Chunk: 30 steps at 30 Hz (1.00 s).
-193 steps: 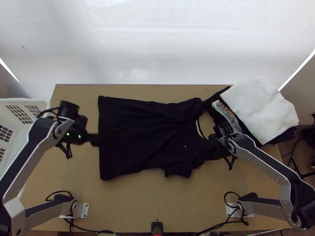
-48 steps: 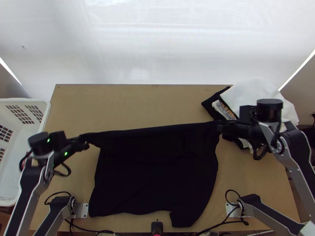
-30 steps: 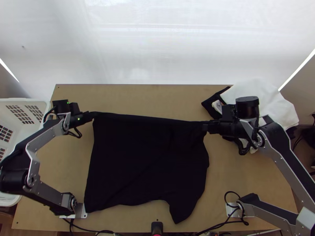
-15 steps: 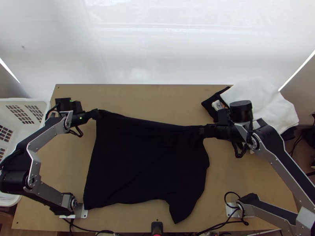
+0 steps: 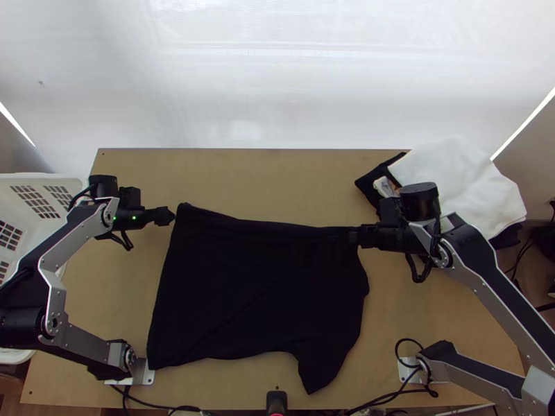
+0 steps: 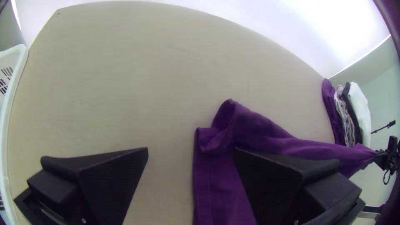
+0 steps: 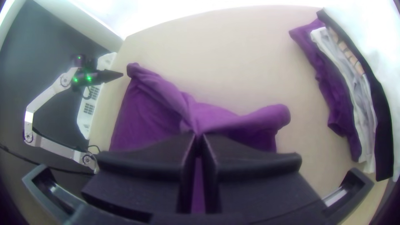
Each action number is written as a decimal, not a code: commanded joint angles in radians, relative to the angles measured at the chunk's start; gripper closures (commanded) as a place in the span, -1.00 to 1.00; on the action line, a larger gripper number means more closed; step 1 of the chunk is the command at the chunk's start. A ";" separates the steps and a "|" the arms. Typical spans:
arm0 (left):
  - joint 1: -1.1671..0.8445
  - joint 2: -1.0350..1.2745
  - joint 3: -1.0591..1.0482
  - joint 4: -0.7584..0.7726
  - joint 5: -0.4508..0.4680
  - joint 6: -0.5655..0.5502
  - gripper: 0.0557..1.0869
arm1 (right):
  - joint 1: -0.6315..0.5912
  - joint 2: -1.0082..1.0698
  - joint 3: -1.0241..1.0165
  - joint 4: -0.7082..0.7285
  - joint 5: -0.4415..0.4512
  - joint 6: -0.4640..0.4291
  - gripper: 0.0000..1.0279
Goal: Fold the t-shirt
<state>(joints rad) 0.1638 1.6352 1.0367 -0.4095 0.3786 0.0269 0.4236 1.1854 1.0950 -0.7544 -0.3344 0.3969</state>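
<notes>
The dark t-shirt (image 5: 257,291) is held up off the table at its far right part, its far edge slanting between the two arms and one part jutting out at the near right. Just off its far left corner is my left gripper (image 5: 171,215); in the left wrist view my left gripper (image 6: 189,154) has its fingers wide apart, with the purple-looking shirt (image 6: 221,179) by one of them. My right gripper (image 5: 355,236) is at the far right part of the shirt; in the right wrist view my right gripper (image 7: 199,137) is shut on gathered cloth of the shirt (image 7: 154,100).
Several garments are piled at the back right, a white one (image 5: 461,187) on top. A white basket (image 5: 41,182) stands at the left edge of the table (image 5: 229,166). Bare tabletop stretches behind the shirt.
The shirt was spread flat; both grippers raised its far side and moved it nearer. Since then my left gripper has let go and backed left, and my right gripper has shifted left and slightly nearer.
</notes>
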 commanded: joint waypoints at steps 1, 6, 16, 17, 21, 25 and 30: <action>0.006 0.017 -0.003 0.049 -0.061 0.061 -0.92 | 0.004 0.000 -0.003 0.010 -0.002 -0.004 0.94; -0.018 0.014 -0.006 0.094 -0.069 0.209 -0.92 | 0.003 -0.001 0.002 0.020 0.000 -0.006 0.94; -0.101 -0.058 -0.112 0.118 -0.047 0.396 -0.90 | -0.002 -0.001 -0.001 0.021 0.000 -0.009 0.94; -0.102 -0.071 -0.124 0.118 -0.047 0.398 -0.90 | -0.002 -0.001 0.000 0.021 0.000 -0.009 0.94; -0.106 -0.067 -0.139 0.136 -0.047 0.409 -0.90 | -0.008 -0.003 0.000 0.021 0.000 -0.009 0.94; -0.109 -0.034 -0.130 0.155 -0.046 0.410 -0.90 | -0.006 -0.006 -0.004 0.021 -0.002 -0.009 0.94; -0.106 -0.003 -0.110 0.201 -0.046 0.392 -0.90 | -0.006 -0.004 -0.004 0.021 0.000 -0.012 0.94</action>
<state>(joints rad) 0.0624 1.6005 0.9157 -0.2470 0.3302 0.4198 0.4179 1.1809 1.0927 -0.7338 -0.3340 0.3885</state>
